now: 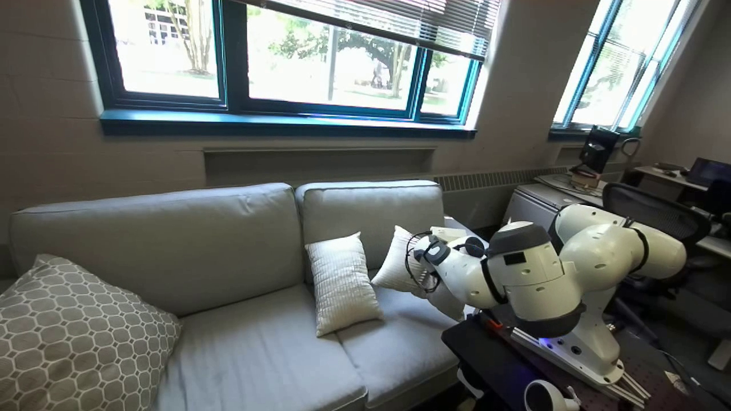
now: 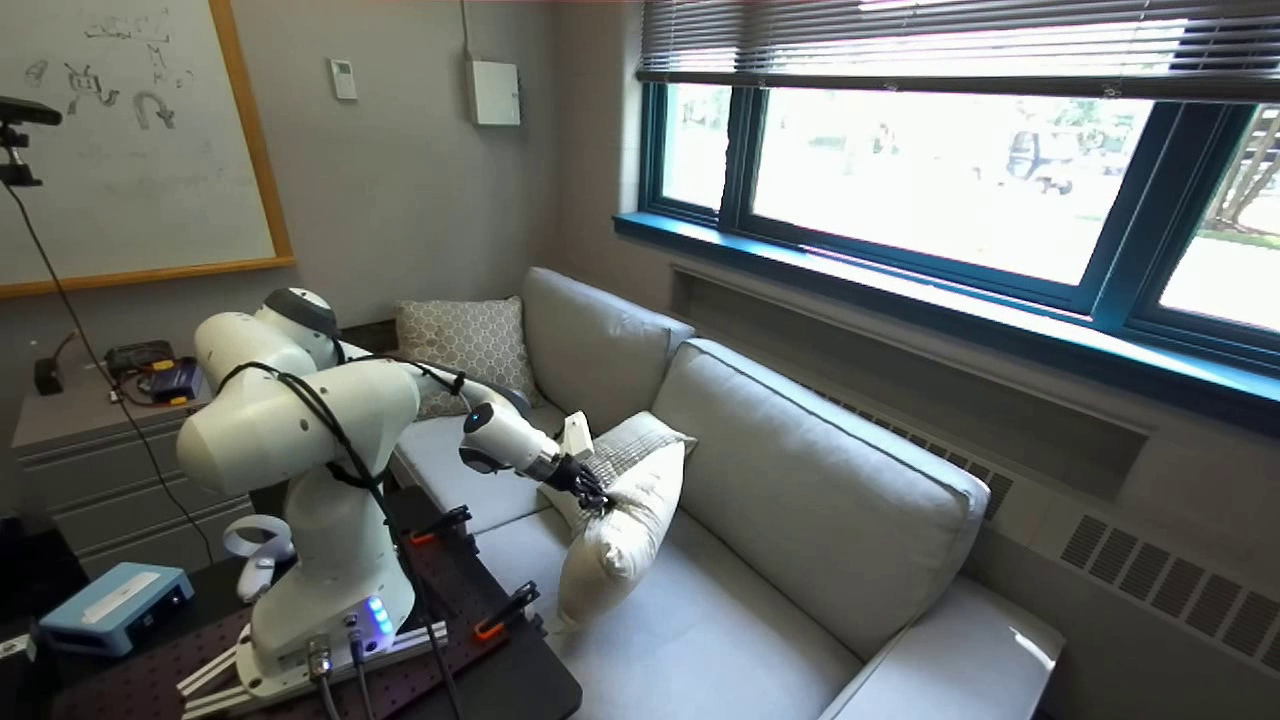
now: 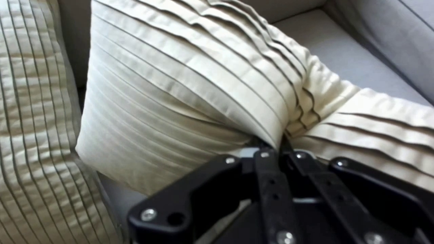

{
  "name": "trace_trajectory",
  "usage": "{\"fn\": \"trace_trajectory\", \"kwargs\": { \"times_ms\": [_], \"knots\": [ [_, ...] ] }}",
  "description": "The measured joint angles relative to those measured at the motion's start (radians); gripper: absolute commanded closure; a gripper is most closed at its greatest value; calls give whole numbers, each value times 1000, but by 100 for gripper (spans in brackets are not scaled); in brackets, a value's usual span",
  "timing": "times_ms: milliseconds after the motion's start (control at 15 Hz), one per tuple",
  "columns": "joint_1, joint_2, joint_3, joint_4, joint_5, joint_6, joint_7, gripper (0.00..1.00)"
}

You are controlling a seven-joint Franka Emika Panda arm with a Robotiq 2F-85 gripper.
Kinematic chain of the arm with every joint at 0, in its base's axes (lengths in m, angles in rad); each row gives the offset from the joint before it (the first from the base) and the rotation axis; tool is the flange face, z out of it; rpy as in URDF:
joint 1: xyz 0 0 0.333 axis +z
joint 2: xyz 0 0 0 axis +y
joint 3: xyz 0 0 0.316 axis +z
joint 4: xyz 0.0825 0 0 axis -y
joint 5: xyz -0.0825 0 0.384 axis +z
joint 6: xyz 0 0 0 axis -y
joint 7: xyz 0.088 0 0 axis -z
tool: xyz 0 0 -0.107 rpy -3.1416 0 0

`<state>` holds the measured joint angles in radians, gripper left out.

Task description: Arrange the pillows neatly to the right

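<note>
Two cream-white pleated pillows are at the sofa's middle and the end near the robot. One pillow [image 1: 341,288] leans upright against the back cushion; it shows behind the held one in an exterior view [image 2: 628,440] and at the left of the wrist view [image 3: 30,118]. My gripper [image 3: 279,145] is shut on a pinched fold of the other pillow [image 3: 190,78], which bunches and folds around the fingertips. This held pillow [image 2: 632,545] is tilted in both exterior views, partly behind the arm in an exterior view [image 1: 394,264]. Whether it touches the seat is unclear.
The grey sofa [image 1: 240,348] has back cushions [image 2: 800,480] behind the pillows and an armrest [image 2: 960,650]. A larger lattice pillow [image 1: 85,337] sits at the far end. The robot's black table [image 2: 520,670] with orange-black clamps [image 2: 508,612] stands close to the sofa front.
</note>
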<state>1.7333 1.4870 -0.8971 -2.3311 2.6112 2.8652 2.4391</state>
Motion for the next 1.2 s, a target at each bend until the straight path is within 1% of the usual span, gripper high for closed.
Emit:
{"fn": "trace_trajectory", "kwargs": {
  "times_ms": [200, 400, 533, 667, 800, 933, 1067, 1200],
  "knots": [
    [71, 0, -34, -88, -8, -94, -55, 99],
    [118, 0, -80, -180, -9, -208, -173, 99],
    [121, 0, -112, -242, -10, -296, -283, 99],
    [99, 0, -142, -301, -10, -393, -418, 99],
    [45, 0, -174, -352, -10, -494, -568, 99],
    [-34, 0, -221, -390, -10, -594, -719, 99],
    [-145, 0, -282, -413, -10, -703, -865, 99],
    [-298, -1, -353, -417, -11, -821, -1001, 99]
  ]
}}
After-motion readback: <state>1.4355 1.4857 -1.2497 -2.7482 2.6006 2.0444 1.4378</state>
